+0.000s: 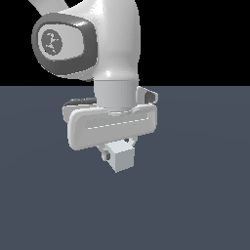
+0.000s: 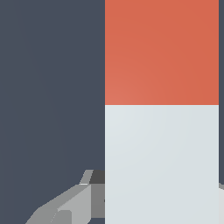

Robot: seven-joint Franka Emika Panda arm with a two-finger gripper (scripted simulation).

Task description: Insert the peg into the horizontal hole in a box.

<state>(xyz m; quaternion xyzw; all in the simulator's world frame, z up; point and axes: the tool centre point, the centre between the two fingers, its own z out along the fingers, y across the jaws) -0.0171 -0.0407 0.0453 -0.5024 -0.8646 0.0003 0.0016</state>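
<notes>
We are holding the peg point(image 2: 162, 109) clamped in our hand point(image 1: 118, 155), a finger point(image 2: 72, 205) showing beside its white part. In the exterior view only its white end face is showing, so its long axis is running away from that camera, red end farther off. The box and its hole are appearing in neither view, so we cannot tell which way they are lying.
</notes>
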